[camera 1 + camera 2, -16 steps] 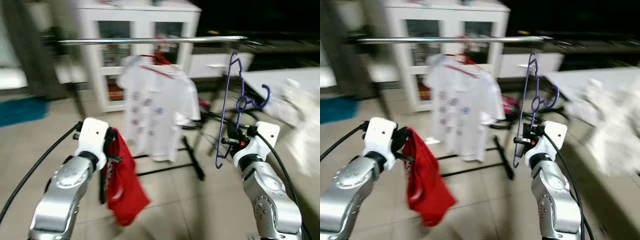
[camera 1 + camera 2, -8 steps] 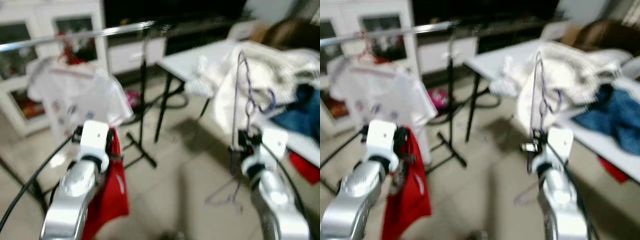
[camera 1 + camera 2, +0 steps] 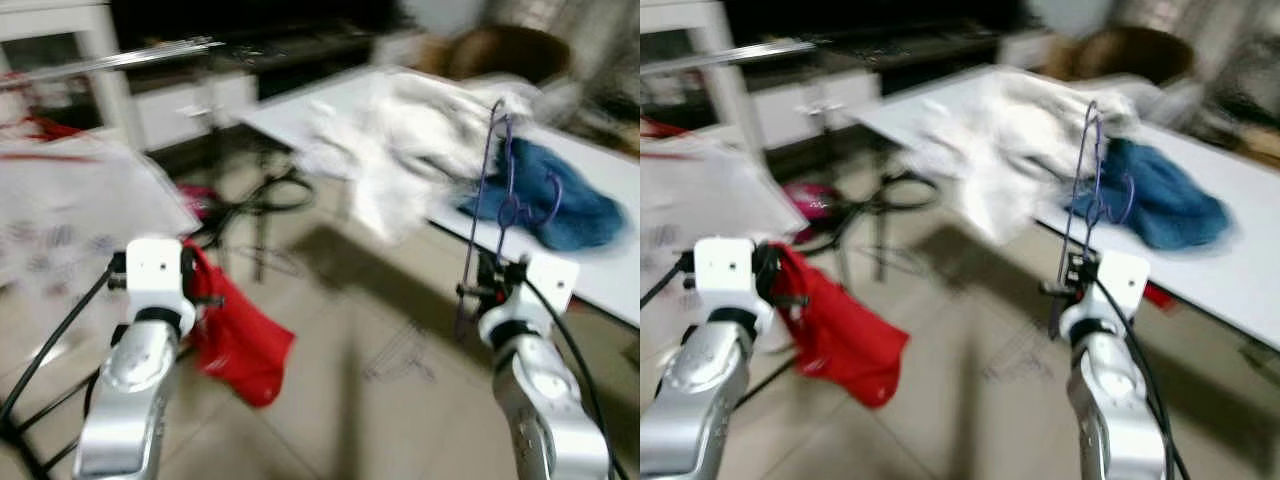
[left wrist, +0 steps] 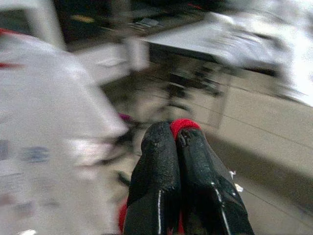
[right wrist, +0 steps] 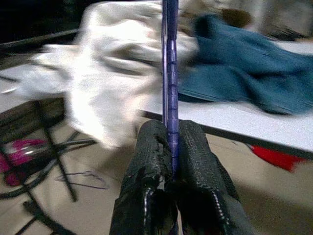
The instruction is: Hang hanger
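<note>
A thin purple hanger (image 3: 488, 200) stands upright with its lower edge pinched in my right gripper (image 3: 480, 290); the right wrist view shows the purple hanger's bar (image 5: 170, 73) squeezed between the shut black fingers (image 5: 146, 161). My left gripper (image 3: 190, 290) is shut on a red garment (image 3: 235, 340) that hangs down from it; a red fold (image 4: 183, 123) pokes out between the fingertips in the left wrist view. The metal clothes rail (image 3: 130, 58) runs at the far left, with a white T-shirt (image 3: 70, 210) hanging on it.
A white table (image 3: 1240, 270) stands ahead on the right, bearing a pile of white clothes (image 3: 410, 150) and a blue garment (image 3: 560, 205). Dark cables (image 3: 260, 195) and a wire hanger (image 3: 400, 360) lie on the tiled floor. The picture is blurred.
The camera has swung to the right: rail and T-shirt slid to the left edge, and the table with clothes came in front. Both grippers keep their holds.
</note>
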`<state>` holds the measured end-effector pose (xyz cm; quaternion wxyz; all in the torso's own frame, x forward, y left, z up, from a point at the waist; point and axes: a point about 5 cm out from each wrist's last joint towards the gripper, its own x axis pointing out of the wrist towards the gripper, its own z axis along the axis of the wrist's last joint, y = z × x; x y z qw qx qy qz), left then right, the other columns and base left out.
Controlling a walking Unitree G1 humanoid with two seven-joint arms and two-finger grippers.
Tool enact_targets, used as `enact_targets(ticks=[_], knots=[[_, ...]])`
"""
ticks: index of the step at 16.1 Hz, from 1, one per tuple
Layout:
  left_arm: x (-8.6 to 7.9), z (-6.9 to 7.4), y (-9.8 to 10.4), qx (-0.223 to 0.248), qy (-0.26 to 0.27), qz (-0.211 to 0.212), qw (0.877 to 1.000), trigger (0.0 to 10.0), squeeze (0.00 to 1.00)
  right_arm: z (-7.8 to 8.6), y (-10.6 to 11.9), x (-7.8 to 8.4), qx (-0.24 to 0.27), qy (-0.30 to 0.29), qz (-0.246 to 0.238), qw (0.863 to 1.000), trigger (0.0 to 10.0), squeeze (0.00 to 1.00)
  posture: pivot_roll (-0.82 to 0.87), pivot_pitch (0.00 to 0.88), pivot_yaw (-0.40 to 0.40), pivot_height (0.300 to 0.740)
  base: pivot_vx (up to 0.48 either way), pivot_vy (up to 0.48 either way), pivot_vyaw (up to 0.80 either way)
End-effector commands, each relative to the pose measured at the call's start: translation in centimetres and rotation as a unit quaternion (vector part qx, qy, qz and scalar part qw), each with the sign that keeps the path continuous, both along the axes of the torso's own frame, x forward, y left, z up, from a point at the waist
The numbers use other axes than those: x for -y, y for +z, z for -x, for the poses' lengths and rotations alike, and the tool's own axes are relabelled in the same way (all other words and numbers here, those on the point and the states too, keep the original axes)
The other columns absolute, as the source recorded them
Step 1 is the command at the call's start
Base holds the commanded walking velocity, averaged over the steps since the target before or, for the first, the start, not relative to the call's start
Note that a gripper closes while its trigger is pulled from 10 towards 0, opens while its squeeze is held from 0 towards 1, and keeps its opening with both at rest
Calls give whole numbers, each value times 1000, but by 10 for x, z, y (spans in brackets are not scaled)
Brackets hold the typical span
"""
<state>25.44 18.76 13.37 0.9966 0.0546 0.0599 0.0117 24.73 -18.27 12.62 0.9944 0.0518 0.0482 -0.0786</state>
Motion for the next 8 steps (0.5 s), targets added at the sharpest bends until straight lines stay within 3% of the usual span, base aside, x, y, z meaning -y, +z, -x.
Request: enact_targets(ticks=[1, 2, 4, 6, 8], knots=[[12, -2, 10, 13, -55, 15, 998, 10000, 0, 1, 0, 10, -7, -11, 2, 1000, 10000, 0, -27, 0, -80, 740, 0, 0, -800], [14, -2, 12, 15, -74, 25, 997, 10000, 0, 2, -4, 11, -21, 6, 15, 1000, 10000, 0, -23, 0, -85, 740, 0, 0, -800], [13, -5, 13, 18, -81, 1, 997, 10000, 0, 4, -10, 6, -45, 56, -13, 997, 10000, 0, -28, 0, -74, 740, 0, 0, -800], [13, -8, 14, 13, -86, -3, 996, 10000, 0, 4, -6, 9, -38, 55, 23, 998, 10000, 0, -34, 0, -58, 740, 0, 0, -800], [15, -12, 15, 13, -95, -8, 995, 10000, 0, 5, -1, 11, -26, 49, 27, 998, 10000, 0, -46, 0, -35, 740, 0, 0, -800]])
